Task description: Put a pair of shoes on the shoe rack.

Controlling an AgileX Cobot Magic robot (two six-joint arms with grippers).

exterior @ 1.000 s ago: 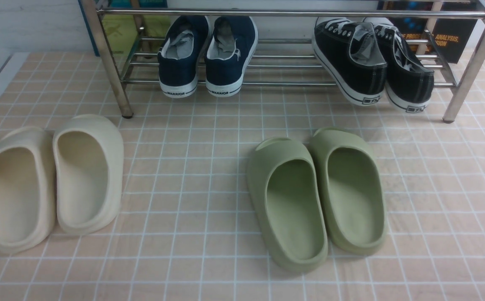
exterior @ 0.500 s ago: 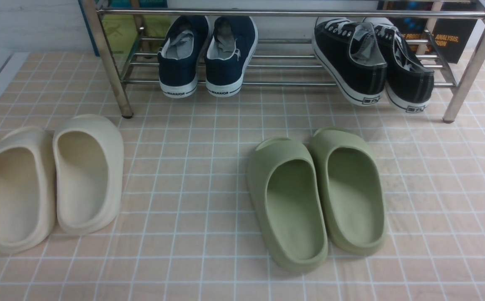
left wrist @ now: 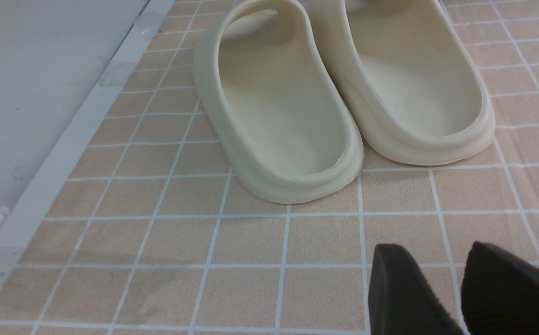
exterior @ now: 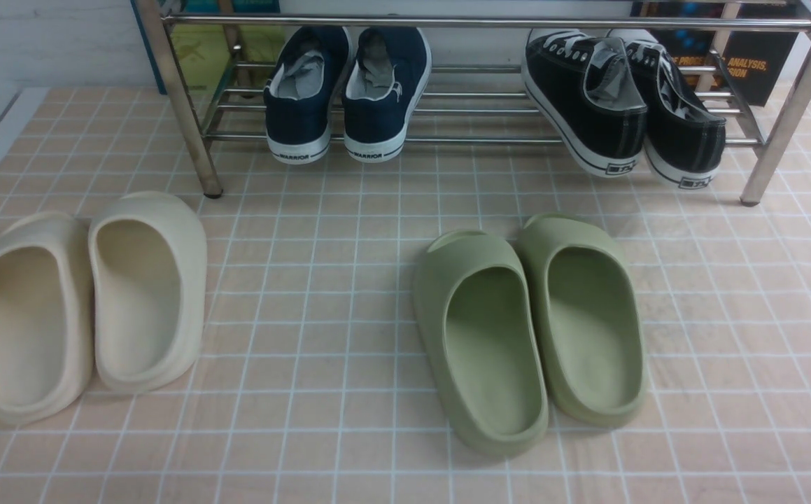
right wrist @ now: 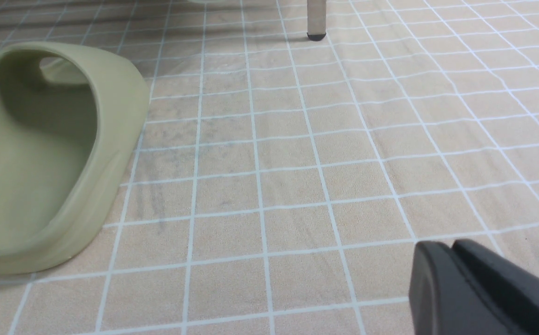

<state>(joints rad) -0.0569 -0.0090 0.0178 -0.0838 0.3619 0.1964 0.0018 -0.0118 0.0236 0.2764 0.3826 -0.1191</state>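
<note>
The two black canvas sneakers (exterior: 590, 105) (exterior: 681, 115) sit side by side on the lower rods of the chrome shoe rack (exterior: 489, 22), at its right end. They lie angled, heels toward me and jutting past the front rod. Neither gripper touches them. In the left wrist view my left gripper (left wrist: 432, 249) hovers low over the tiled floor near the cream slides, its fingers a little apart and empty. In the right wrist view my right gripper (right wrist: 448, 244) is shut and empty over bare tiles, right of a green slide.
Navy WARRIOR sneakers (exterior: 346, 91) stand on the rack's left half. Green foam slides (exterior: 531, 329) (right wrist: 41, 153) lie on the floor at centre right, cream slides (exterior: 90, 301) (left wrist: 343, 93) at left. A rack leg (right wrist: 316, 18) stands ahead of the right gripper. A white floor strip (left wrist: 64, 153) runs along the left.
</note>
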